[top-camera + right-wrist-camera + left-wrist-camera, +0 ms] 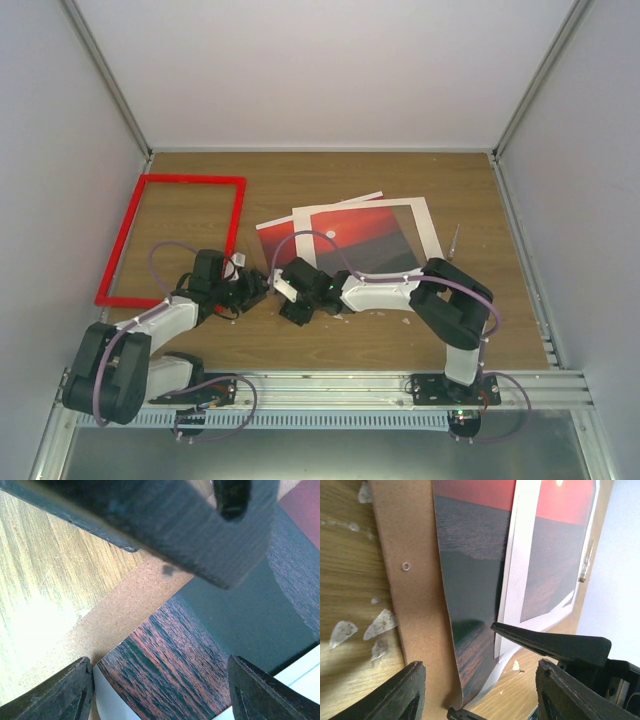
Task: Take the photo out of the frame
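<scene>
The red frame [170, 240] lies flat at the far left, with nothing inside it. The sunset photo [275, 240] lies mid-table on a brown backing board [415, 580], partly under the white mat [425, 215]. In the left wrist view the photo [470, 580] has its near corner curled up off the board. My left gripper [255, 287] [480, 695] is open, its jaws either side of that corner. My right gripper [290, 292] [165, 695] is open just above the photo's corner [200, 660], facing the left gripper. One of its fingers [555, 642] shows in the left wrist view.
The white mat [522, 580] overlaps the photo's right part, and a sunset picture shows through its opening [555, 555]. A thin metal pin [455, 240] lies to the right of the mat. Grey walls enclose the table on three sides. Pale chips [375, 627] mark the wood.
</scene>
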Robot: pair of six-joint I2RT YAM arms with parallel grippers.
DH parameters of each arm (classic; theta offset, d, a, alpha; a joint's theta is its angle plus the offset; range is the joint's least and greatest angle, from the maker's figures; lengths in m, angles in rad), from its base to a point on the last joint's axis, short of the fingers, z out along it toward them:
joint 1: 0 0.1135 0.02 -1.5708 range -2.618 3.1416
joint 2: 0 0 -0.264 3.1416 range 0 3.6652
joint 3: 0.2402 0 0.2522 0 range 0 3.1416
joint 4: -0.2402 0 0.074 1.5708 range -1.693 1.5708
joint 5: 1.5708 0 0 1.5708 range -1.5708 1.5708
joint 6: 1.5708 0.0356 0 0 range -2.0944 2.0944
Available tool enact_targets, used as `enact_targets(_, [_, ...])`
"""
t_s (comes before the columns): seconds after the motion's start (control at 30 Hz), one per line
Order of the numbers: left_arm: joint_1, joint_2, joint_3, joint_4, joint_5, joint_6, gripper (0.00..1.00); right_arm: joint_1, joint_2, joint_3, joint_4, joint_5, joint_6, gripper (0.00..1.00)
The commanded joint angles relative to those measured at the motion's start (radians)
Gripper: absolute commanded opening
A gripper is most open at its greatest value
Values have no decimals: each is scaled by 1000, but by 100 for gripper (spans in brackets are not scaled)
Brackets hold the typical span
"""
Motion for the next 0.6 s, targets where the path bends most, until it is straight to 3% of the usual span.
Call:
enact_targets(0.0, [-5, 43, -5, 119, 43, -46, 60, -7, -43, -22, 14, 14, 15, 72])
enact_targets(0.57, [-35, 202, 24, 236, 66, -88, 59, -13, -80, -46, 56, 25, 31, 64])
